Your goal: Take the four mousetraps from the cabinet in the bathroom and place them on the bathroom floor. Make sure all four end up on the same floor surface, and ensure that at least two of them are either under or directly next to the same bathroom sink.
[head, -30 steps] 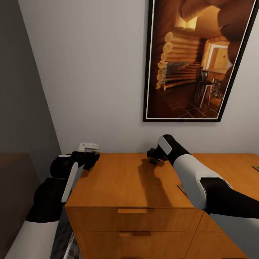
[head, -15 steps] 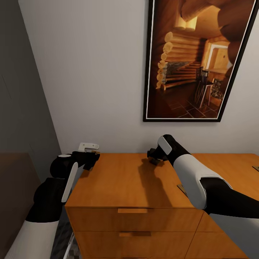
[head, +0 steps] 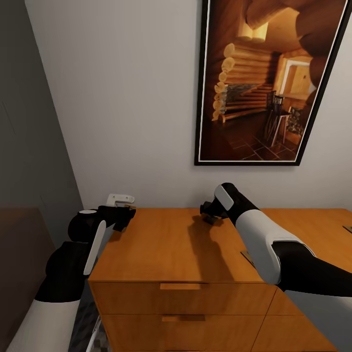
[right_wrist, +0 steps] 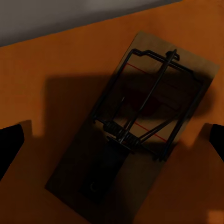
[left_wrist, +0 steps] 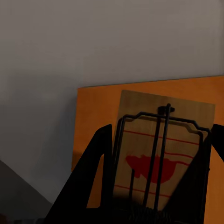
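Observation:
The orange-brown cabinet (head: 166, 247) stands against the white wall. At its far left corner my left gripper (head: 124, 215) is shut on a mousetrap (left_wrist: 154, 135), a tan board with a red spot, held between the dark fingers (left_wrist: 93, 172) above the cabinet top (left_wrist: 98, 107). My right gripper (head: 209, 214) hovers open over the back of the top. Straight below it, a second mousetrap (right_wrist: 154, 107) lies flat in shadow, between the widely spread fingertips of the right gripper (right_wrist: 112, 140). Another trap's corner (head: 246, 255) peeks out beside my right forearm. One more (head: 348, 228) lies at the right edge.
A large framed picture (head: 266, 83) hangs on the wall above the cabinet. A small white fitting (head: 120, 199) is part of the left gripper. A dark grey panel (head: 29, 146) rises left of the cabinet. Patterned floor tile (head: 93, 332) shows in the narrow gap below.

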You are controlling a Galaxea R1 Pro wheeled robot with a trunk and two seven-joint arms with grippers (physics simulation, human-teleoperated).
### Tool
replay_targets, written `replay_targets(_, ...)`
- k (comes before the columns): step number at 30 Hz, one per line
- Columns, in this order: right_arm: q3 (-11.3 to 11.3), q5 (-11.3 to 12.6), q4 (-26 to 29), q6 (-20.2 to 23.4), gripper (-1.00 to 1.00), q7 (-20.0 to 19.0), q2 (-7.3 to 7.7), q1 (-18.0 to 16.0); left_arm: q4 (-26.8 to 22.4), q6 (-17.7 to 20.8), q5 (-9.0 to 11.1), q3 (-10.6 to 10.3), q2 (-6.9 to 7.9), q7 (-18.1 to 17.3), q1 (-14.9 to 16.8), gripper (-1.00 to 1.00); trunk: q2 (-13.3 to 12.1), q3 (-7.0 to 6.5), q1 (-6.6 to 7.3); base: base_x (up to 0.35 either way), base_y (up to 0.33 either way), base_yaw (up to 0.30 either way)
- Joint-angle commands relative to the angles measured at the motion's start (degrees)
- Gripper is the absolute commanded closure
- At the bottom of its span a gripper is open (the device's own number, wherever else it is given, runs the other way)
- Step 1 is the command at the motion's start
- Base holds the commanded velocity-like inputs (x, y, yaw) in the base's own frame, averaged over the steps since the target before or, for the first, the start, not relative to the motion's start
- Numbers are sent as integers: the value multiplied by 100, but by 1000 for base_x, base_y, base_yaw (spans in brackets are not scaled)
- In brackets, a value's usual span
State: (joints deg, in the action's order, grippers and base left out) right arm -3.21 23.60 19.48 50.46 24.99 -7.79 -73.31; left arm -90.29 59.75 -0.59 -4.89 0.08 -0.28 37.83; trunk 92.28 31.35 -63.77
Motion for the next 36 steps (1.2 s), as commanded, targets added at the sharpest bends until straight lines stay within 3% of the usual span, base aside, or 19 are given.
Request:
replay_targets(1, -39, 57, -128, 7, -100, 50, -3, 1, -6, 25, -14, -3, 1, -7, 5, 100, 2, 8, -1, 0, 0, 0)
replay_targets(21, -39, 57, -128, 7, -100, 50, -3, 1, -6, 25, -13, -3, 1, -7, 5, 100, 2, 8, -1, 0, 0, 0)
replay_targets(22, -39, 57, -128, 7, 100, 50, -3, 1, -6, 25, -13, -3, 1, -7, 5, 100, 2, 8, -1, 0, 0, 0)
replay_targets(36, -39, 57, -128, 7, 100, 50, -3, 1, -6, 25, -13, -3, 1, -7, 5, 100, 2, 8, -1, 0, 0, 0)
